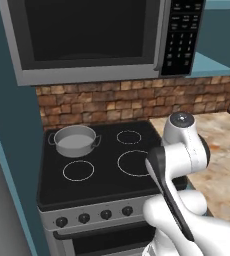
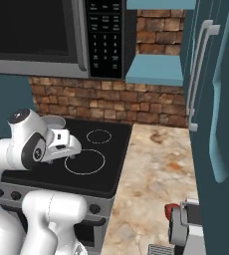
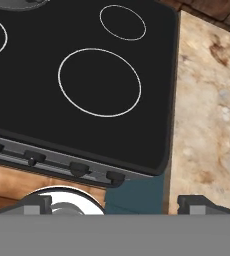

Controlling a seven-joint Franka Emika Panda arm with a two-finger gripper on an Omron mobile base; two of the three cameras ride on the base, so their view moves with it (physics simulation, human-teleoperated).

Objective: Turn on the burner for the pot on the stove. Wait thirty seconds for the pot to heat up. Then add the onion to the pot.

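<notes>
Stove, black glass top, white-ringed zones, row of knobs on the grey front. Marbled counter to its right. Microwave above. Pot sits on the far-left burner, upright, pale inside. Gripper hangs over the stove's near-right corner, jaws spread wide, nothing between them.

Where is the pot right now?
In the left base view the pot sits on the stove's back-left ring, just below the brick wall and behind the empty front-left ring.
</notes>
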